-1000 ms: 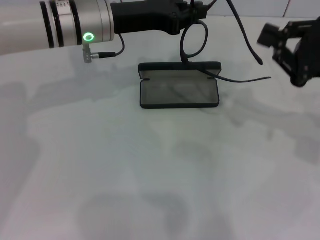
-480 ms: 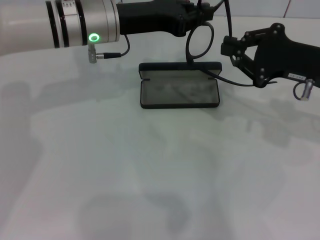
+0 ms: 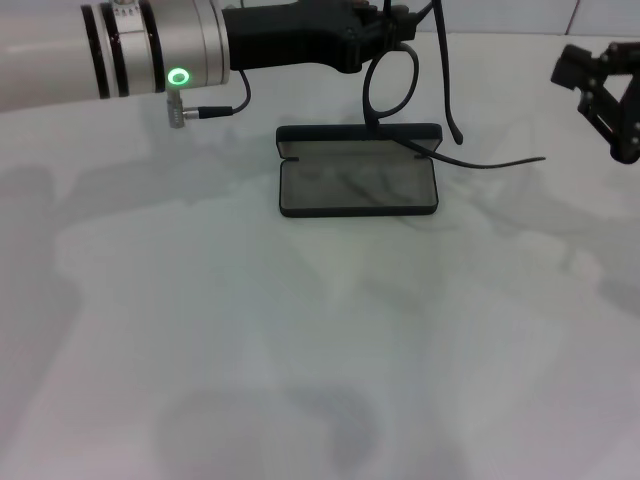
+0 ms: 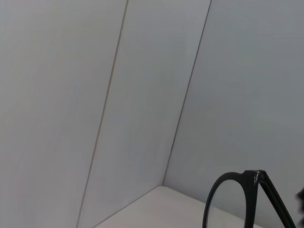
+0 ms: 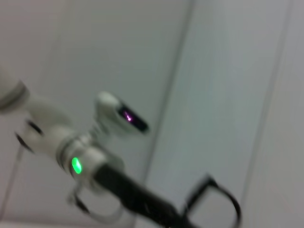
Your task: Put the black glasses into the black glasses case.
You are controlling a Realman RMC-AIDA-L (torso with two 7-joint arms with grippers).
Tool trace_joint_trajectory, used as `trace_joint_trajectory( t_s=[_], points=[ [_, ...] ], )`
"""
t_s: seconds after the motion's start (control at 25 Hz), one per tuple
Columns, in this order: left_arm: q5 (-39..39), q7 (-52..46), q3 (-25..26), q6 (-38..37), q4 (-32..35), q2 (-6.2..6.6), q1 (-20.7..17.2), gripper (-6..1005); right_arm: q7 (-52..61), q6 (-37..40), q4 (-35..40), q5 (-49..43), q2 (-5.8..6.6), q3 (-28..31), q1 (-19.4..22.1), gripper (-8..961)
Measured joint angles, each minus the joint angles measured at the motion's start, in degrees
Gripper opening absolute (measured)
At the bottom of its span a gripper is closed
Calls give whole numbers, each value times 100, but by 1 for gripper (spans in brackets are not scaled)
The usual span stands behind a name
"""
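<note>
dangling black glasses point(image 3: 392, 85) above open black glasses case point(image 3: 358, 183)

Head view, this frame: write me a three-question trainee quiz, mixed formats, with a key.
1. True or false: the black glasses already lie inside the black glasses case.
2. Which gripper holds the glasses? A) left gripper B) right gripper C) neither
3. Fill in: the case lies ____ on the table, grey lining showing.

Key:
1. False: they hang above the case's far edge, one temple arm dangling down.
2. A: the left gripper grips the frame from the left; the right gripper sits apart at the right edge, touching nothing.
3. open
</note>
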State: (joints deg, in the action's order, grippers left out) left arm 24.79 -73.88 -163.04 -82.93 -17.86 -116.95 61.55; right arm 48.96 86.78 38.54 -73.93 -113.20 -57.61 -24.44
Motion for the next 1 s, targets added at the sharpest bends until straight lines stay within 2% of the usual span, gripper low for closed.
trace_joint_trajectory(
  t_s=[0.12, 0.24, 0.36, 0.44, 0.64, 1.0],
  points=[
    [1, 7, 0, -53, 4, 4, 0, 114, 318, -400, -5, -474, 48, -4, -10, 58],
    [3, 7, 0, -60, 1, -17, 38, 114, 631, -523, -133, -1271, 48, -23, -269, 57],
    [5, 7, 0, -62, -4, -44, 81, 114, 797, -513, -233, -2120, -92, -35, -608, 57],
    [6, 7, 0, -63, 0, -51, 101, 114, 799, -545, -234, -2350, -204, -59, -753, 57],
    [10, 13, 0, -59, 6, -63, 108, 114, 702, -391, -217, -2287, -256, -205, -888, 56],
    [10, 21, 1, -33, 11, -74, 71, 114, 493, 150, -150, -1541, -171, -59, -727, 56]
  ],
)
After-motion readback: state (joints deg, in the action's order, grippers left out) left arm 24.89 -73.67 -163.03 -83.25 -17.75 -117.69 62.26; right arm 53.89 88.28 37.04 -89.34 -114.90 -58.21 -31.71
